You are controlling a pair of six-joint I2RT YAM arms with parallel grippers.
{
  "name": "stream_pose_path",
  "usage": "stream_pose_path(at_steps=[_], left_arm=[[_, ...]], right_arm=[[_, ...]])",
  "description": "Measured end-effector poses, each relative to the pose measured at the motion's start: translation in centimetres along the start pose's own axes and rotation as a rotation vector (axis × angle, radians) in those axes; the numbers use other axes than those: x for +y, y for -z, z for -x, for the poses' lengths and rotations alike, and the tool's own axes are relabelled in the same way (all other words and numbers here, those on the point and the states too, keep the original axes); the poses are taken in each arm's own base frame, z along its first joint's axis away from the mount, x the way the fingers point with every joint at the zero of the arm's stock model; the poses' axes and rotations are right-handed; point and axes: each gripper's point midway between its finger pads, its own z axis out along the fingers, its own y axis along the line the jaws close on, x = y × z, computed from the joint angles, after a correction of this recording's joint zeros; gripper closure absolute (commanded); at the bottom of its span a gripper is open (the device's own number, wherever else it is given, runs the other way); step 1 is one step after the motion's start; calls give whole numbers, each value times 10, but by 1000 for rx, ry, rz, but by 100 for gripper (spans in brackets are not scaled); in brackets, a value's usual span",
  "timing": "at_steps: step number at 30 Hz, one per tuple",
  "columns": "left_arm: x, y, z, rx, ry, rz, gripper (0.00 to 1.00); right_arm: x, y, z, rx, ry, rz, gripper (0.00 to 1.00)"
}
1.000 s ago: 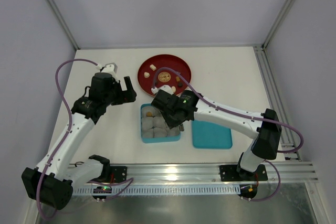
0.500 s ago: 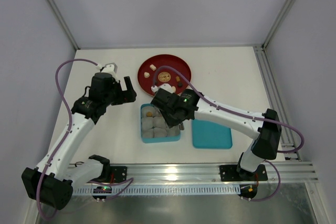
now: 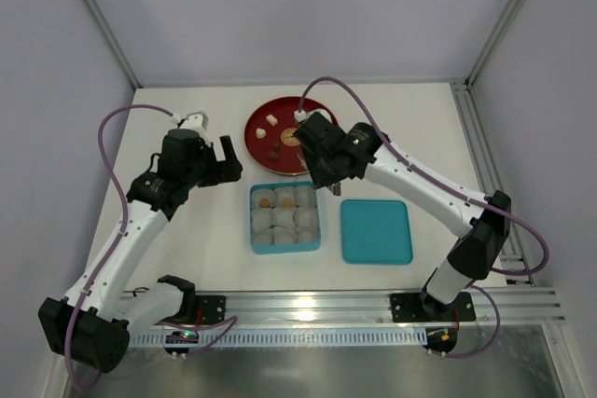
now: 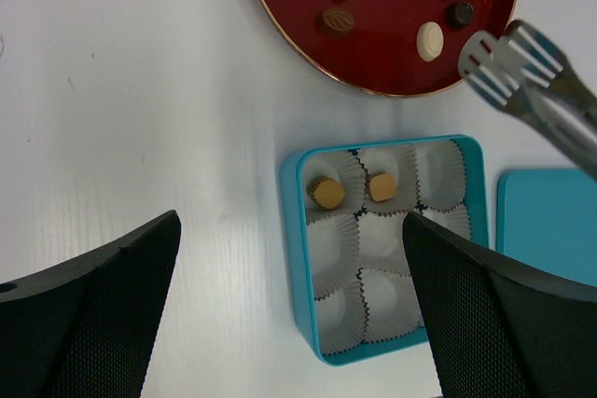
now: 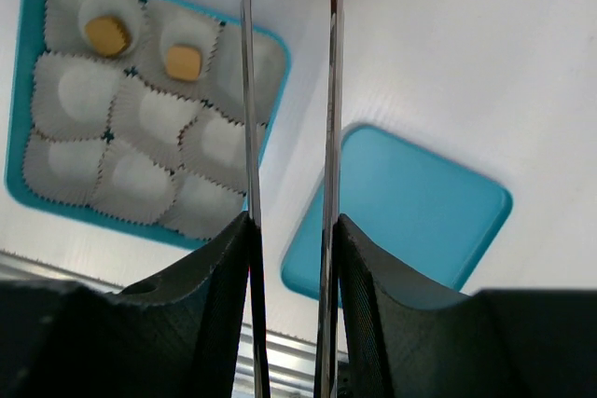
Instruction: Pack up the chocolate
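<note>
Tongs (image 4: 527, 72) clamped in your right gripper (image 5: 291, 226) hang empty at the red plate's (image 4: 392, 25) lower-right rim, left gripper (image 3: 229, 160) wide open: straddle the cream chocolate (image 4: 429, 41) nearest the tips, squeeze lightly, lift clear, then drop it in the blue tray's (image 4: 296, 258) empty top-right cup (image 4: 438, 174).

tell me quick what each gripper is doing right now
left gripper: open, holding nothing
right gripper: closed on the metal tongs, which are empty

Light: bright, even, falling from overhead.
Shadows: soft ones are lying on the surface (image 3: 420, 118).
Glare: the front rail (image 3: 308, 303) is shining.
</note>
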Motion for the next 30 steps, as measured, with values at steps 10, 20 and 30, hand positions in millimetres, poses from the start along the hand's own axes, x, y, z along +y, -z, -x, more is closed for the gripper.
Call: stream_pose_path(at_steps=[10,20,30], left_arm=[[0,0,0,0,0,0,0],[0,0,0,0,0,0,0],[1,0,0,1,4,-2,0]], right_arm=[[-42,-32,39,3,-45,-69,59],[-69,-68,32,91,-59,-113,62],[-53,-72,25,106,-44,-63,62]])
